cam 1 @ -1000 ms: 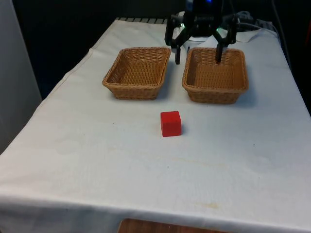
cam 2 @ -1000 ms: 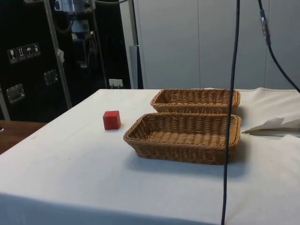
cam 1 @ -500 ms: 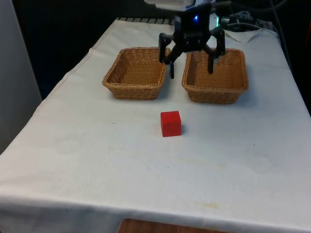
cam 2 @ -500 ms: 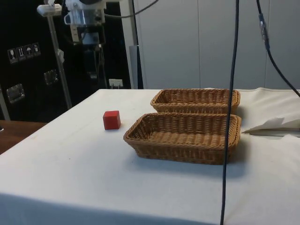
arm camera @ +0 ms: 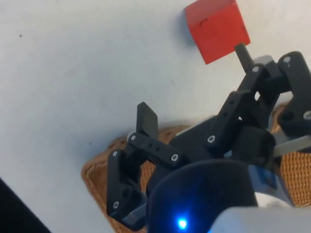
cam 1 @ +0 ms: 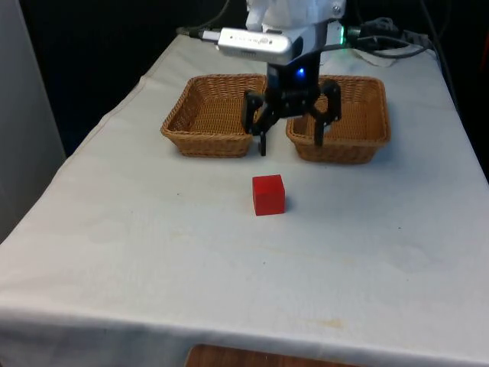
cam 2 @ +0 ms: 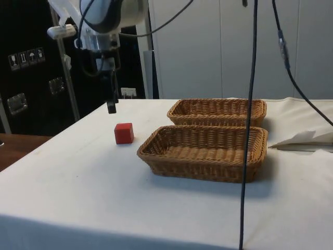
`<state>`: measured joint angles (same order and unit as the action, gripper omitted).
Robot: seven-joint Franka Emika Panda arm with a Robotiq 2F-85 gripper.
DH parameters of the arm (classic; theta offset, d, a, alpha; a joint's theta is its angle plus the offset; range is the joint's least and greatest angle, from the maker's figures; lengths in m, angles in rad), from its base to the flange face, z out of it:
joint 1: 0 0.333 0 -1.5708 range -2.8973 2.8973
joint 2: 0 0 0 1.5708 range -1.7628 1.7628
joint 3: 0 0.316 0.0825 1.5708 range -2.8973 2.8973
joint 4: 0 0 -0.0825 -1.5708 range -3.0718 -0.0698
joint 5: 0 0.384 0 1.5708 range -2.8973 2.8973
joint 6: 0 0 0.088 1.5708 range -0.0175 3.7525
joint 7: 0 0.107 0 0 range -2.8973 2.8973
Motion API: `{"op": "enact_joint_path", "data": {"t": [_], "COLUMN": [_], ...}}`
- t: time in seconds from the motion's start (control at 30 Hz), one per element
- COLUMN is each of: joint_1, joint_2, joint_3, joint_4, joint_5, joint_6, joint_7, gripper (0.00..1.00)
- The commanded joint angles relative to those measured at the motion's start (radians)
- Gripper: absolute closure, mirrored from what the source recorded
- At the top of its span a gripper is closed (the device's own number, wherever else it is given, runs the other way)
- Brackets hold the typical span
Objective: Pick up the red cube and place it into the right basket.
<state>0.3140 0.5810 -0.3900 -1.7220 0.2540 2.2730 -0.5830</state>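
The red cube (cam 1: pixel 268 194) rests on the white cloth in front of the two wicker baskets. My gripper (cam 1: pixel 290 145) hangs open well above the cloth, near the cube and clear of the baskets. Nothing is between its fingers. The right basket (cam 1: pixel 374 126) lies on the front view's right and holds nothing. From the side, the gripper (cam 2: pixel 111 104) hovers over the cube (cam 2: pixel 124 133), and the right basket (cam 2: pixel 203 153) is the nearer one. Looking down from the wrist, the cube (arm camera: pixel 217 29) lies just past one fingertip of the gripper (arm camera: pixel 193 85).
The left basket (cam 1: pixel 177 122) sits beside the right one, a narrow gap between them. A crumpled fold of cloth (cam 2: pixel 307 138) lies past the baskets. Black cables (cam 2: pixel 250 104) hang down in the side view. Bare cloth (cam 1: pixel 229 267) spreads around the cube.
The gripper has come almost straight down, closer to the cube. It has stayed open. The cube has not moved.
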Motion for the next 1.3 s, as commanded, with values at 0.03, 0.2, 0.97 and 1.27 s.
{"op": "enact_joint_path", "data": {"t": [0.03,0.2,0.97,1.27], "joint_1": [-0.015,-0.013,-0.021,-0.03], "joint_2": [0.013,0.027,0.11,0.125], "joint_3": [0.002,-0.02,-0.023,-0.021], "joint_4": [0.004,0.005,0.033,0.043], "joint_5": [0.009,0.015,0.085,0.085], "joint_6": [0.011,0.01,0.036,0.034], "joint_7": [-0.023,-0.035,0.031,0.023], "gripper": [0.0,0.0,0.0,0.0]}}
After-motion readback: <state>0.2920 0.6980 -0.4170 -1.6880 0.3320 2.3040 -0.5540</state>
